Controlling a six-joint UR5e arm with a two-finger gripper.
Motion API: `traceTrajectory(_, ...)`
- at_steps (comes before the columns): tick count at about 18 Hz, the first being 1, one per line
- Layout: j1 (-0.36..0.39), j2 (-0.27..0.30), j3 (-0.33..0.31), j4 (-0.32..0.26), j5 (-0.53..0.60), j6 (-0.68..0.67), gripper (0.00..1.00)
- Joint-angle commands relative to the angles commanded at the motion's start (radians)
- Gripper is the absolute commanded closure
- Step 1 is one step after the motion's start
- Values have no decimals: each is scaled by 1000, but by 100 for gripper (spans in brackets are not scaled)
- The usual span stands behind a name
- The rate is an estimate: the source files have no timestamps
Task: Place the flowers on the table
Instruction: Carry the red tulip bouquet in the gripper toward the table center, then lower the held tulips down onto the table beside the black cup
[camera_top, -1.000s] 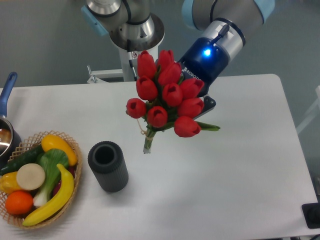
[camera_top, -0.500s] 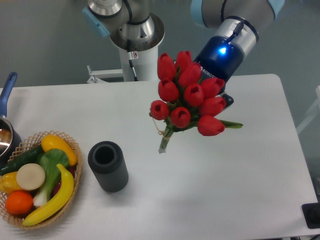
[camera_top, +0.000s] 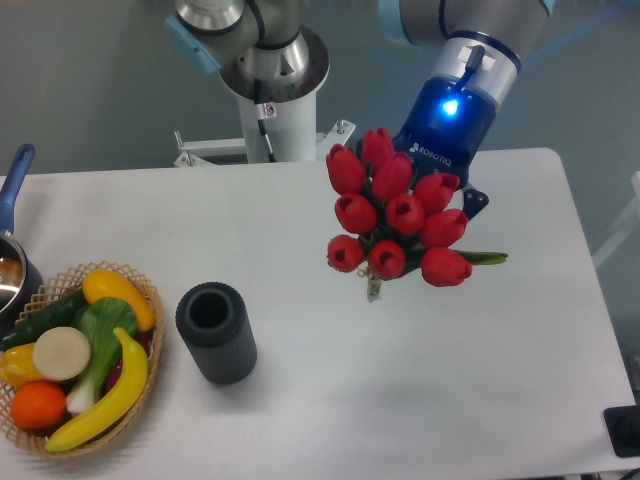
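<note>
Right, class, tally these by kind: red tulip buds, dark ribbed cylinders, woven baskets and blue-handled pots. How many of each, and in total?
red closed tulip buds: 10
dark grey ribbed cylinder vase: 1
woven wicker basket: 1
blue-handled metal pot: 1
Total: 13

You have one bunch of flowers (camera_top: 400, 215) in view, with ten red buds showing. One gripper (camera_top: 440, 205) is on the single arm, mostly hidden behind the buds. There is one white table (camera_top: 480, 380). Left of centre stands one dark ribbed vase (camera_top: 215, 332). At the near left sits one wicker basket (camera_top: 150, 300), holding about seven toy pieces of food, though some overlap and the count is uncertain. One pot (camera_top: 12, 250) with a blue handle sits at the left edge.
</note>
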Motion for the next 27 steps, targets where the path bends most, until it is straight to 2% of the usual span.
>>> traceTrajectory(5,-87,15,-17,-5,273,41,51)
traceTrajectory(9,-139,8,-43,-6,381,55,51)
traceTrajectory(14,-184,8,-115,-6,534,192,51)
traceTrajectory(18,-189,-6,-132,-9,658,262,51)
traceTrajectory(21,-227,-31,-143,-9,779,316,51)
traceTrajectory(27,-268,-86,-155,-8,843,319,52)
